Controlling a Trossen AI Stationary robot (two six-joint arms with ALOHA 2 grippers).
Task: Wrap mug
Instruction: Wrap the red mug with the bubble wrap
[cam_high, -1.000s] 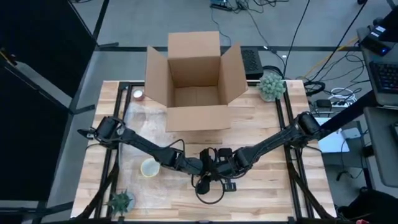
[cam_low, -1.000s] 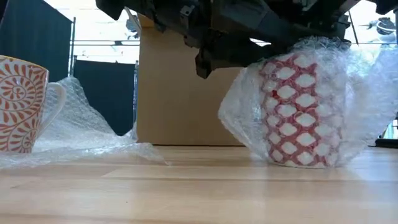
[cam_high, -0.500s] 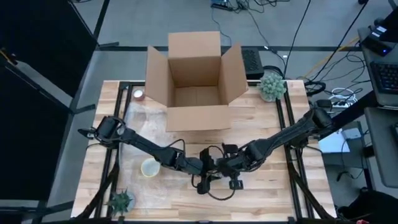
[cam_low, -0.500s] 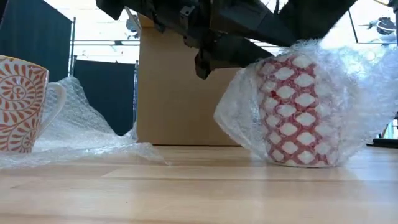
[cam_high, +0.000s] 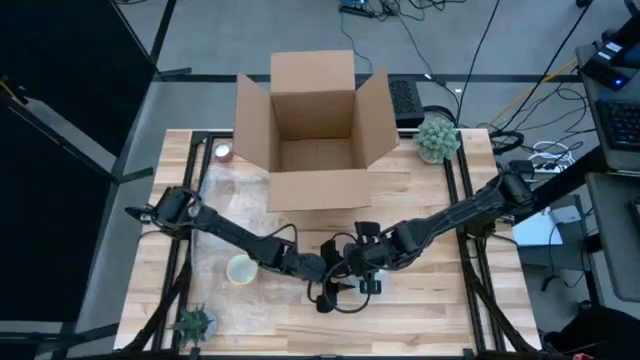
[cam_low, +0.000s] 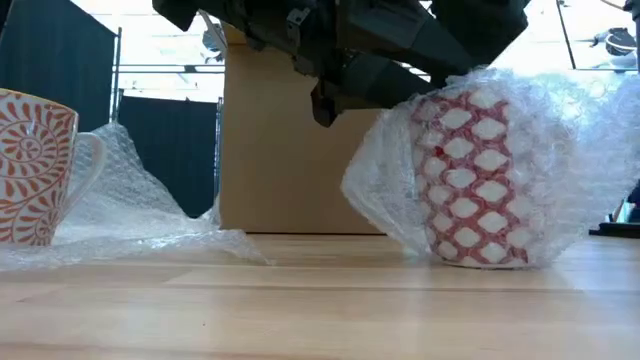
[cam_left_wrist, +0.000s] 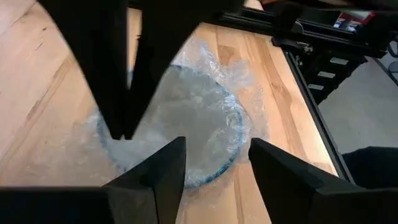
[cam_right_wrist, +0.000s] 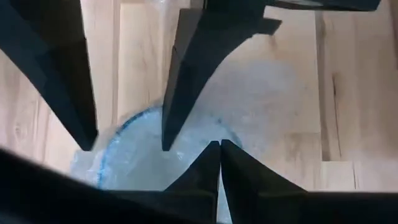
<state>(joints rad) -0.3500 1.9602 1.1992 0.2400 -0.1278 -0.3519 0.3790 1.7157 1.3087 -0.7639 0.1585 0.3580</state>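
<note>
A red-and-white lattice mug (cam_low: 470, 180) stands upright on the table, near its front middle. Clear bubble wrap (cam_low: 570, 150) is bunched around and over it. Both grippers hover right above it. My left gripper (cam_left_wrist: 217, 165) comes from the table's left and is open, its fingers spread above the wrapped rim. Whether they touch the wrap cannot be told. My right gripper (cam_right_wrist: 219, 149) comes from the right and is shut over the mug's mouth (cam_left_wrist: 186, 124). My right gripper holds nothing between its two fingertips (cam_left_wrist: 119, 127), above the mug's rim. It comes slanting down from the table's right. The wrap is drawn up over the mug's top (cam_low: 475, 80). One layer or several, I cannot tell. The mug's base rests on the table.
An open cardboard box (cam_high: 315, 130) stands at the far middle. An orange-swirl mug (cam_low: 35, 165) sits on a second bubble wrap sheet (cam_low: 130, 210) at the near left. Small plants stand at the far right (cam_high: 437, 138) and near left (cam_high: 193, 323).
My right gripper has moved a little toward the table's far edge over the mug. The loose wrap that stood up beside the mug is now drawn closer over its top. The mug has stayed in place.
</note>
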